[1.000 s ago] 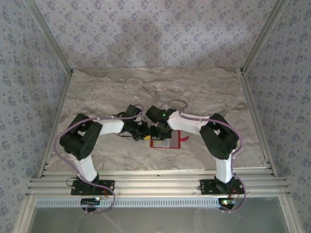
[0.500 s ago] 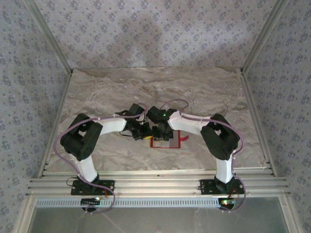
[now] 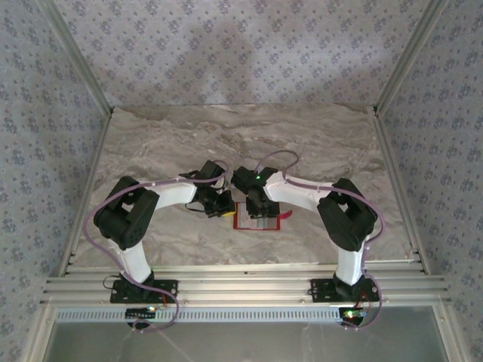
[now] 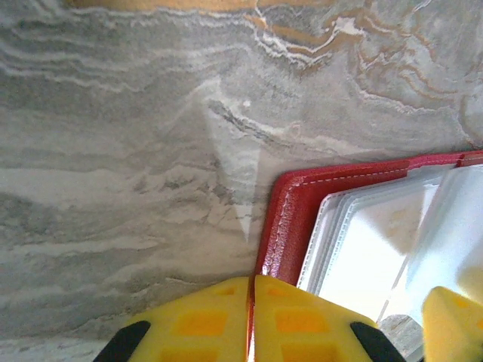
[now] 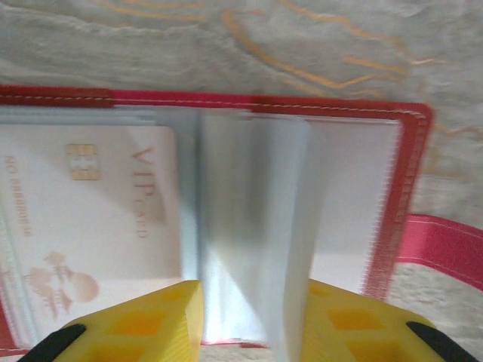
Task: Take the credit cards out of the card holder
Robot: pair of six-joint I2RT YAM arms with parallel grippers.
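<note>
The card holder (image 5: 226, 98) lies open and flat on the table (image 3: 166, 143), just toward 6 o'clock from its middle, with the red snap tab (image 5: 445, 245) sticking out at 3 o'clock. My left gripper (image 4: 252, 290) is pinched closed on the holder's red cover at its 9 o'clock edge, and I judge that is the anchor I want, so I would leave it there. In its wrist view my right gripper (image 5: 253, 294) hangs over the pockets with its jaws apart. A leaf of the clear sleeves (image 5: 253, 204) stands up between them, but it looks loose rather than clamped. The one credit card (image 5: 98, 219) I can see sits in the pocket at 9 o'clock of that leaf, pale-faced and under plastic. To do this step well, I think I should shift the right jaws toward 9 o'clock and take the card's free edge rather than the sleeve. Then I would draw it out along the pocket's opening, staying low so the holder doesn't lift against the left grip. The risk I see is closing on plastic alone and only flipping pages. On the card, "VIP" reads clearly in rosy lettering turned sideways, with a smaller word beside it that I can't make out. Next to the gold chip (image 5: 83, 162), a line begins "NO." and is followed by digits too blurred to read. There is also a faint emblem toward 7 o'clock. I see no brand on the holder.
</note>
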